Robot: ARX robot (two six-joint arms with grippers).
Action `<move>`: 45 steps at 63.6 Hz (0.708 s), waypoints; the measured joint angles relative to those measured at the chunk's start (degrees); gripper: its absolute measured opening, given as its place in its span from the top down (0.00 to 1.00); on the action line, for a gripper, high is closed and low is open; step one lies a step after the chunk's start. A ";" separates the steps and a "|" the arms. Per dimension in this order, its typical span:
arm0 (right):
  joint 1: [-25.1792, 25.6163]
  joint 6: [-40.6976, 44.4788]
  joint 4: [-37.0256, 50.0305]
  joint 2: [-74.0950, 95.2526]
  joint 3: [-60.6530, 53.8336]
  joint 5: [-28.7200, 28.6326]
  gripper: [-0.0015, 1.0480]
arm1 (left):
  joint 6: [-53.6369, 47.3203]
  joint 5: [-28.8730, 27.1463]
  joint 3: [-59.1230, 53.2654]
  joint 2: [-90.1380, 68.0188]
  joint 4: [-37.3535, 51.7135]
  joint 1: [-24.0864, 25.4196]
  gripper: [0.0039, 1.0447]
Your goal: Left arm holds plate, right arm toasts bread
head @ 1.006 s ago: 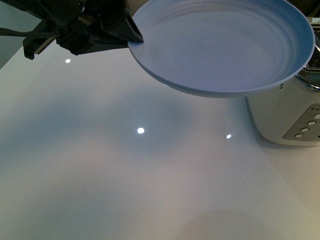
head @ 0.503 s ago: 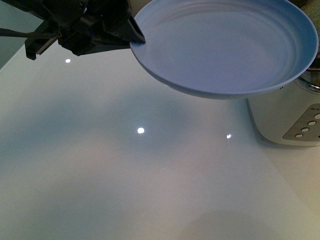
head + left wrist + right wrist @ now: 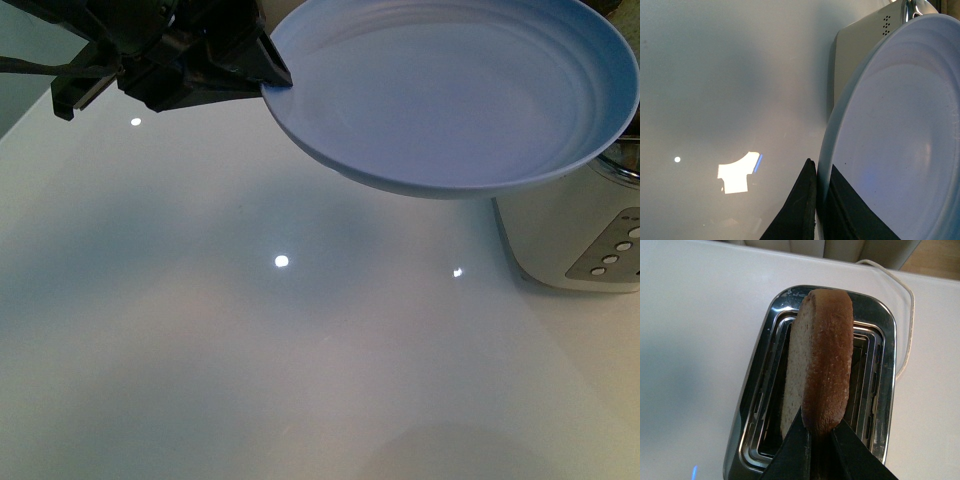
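Two grippers engaged, one load each.

Left gripper (image 3: pixel 274 82): black, cabled, over the far part of the counter (image 3: pixel 230 360) towards its left edge. Fingers closed on the rim of the plate (image 3: pixel 450 90), one above and one below, as the left wrist view confirms. Plate pale blue, ringed, empty, held clear of the counter and tilted, near side lower. It hangs over the far right part of the counter, and its right side overlaps the top of the toaster (image 3: pixel 555 235). Shadow of the plate falls on the glossy white surface below.

Toaster: white body, chrome top, by the counter's right edge. A column of small buttons (image 3: pixel 612 256) on its side panel. A pale cord (image 3: pixel 908 315) trails off behind it towards the far edge.

Right gripper (image 3: pixel 820 440): seen only in its own wrist view. Dark fingers pinched on the crust of the bread (image 3: pixel 822 365). Slice brown-crusted, on edge, standing in line with the toaster's slot. Lower end sits at the opening; depth inside cannot be told.
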State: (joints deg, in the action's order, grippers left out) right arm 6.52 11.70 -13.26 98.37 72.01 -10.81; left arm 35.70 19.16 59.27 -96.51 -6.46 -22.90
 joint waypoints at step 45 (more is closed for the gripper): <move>-0.48 1.90 -10.58 4.33 9.46 2.45 0.97 | 0.17 0.37 0.00 0.00 0.00 -0.04 0.97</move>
State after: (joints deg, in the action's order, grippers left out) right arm 6.04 13.61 -23.84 102.69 81.47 -8.36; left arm 35.88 19.53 59.27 -96.51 -6.46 -22.94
